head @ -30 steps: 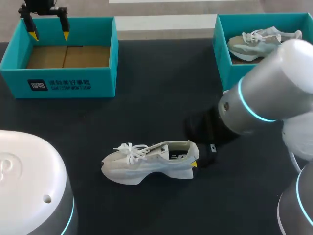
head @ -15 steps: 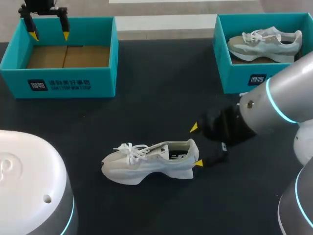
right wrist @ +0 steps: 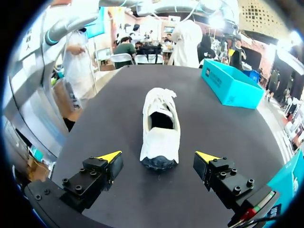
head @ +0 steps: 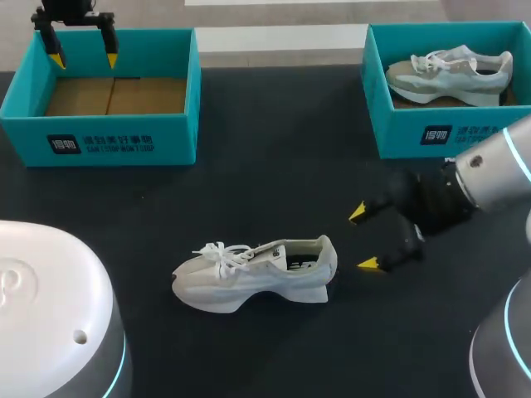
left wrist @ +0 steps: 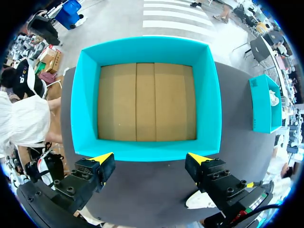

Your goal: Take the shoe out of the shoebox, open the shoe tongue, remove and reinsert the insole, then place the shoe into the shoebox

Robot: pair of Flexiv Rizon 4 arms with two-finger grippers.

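Observation:
A white sneaker (head: pixel 253 272) stands upright on the dark table, toe to the left, heel to the right. My right gripper (head: pixel 362 239) hangs open just right of the heel, touching nothing. From the right wrist, the sneaker (right wrist: pixel 160 127) lies ahead of the open gripper (right wrist: pixel 159 156), heel nearest. An empty teal shoebox (head: pixel 108 95) stands at the back left. My left gripper (head: pixel 83 60) hovers open over it. Through the left wrist camera, the box (left wrist: pixel 147 102) with its bare cardboard floor lies ahead of the open gripper (left wrist: pixel 148 157).
A second teal shoebox (head: pixel 444 83) at the back right holds another pale sneaker (head: pixel 448 75). It also shows at the lower right edge of the right wrist view. Dark table (head: pixel 274 166) stretches between the boxes.
My right gripper has drawn back to the right, away from the sneaker's heel, with its fingers open. The sneaker and the left arm have stayed put.

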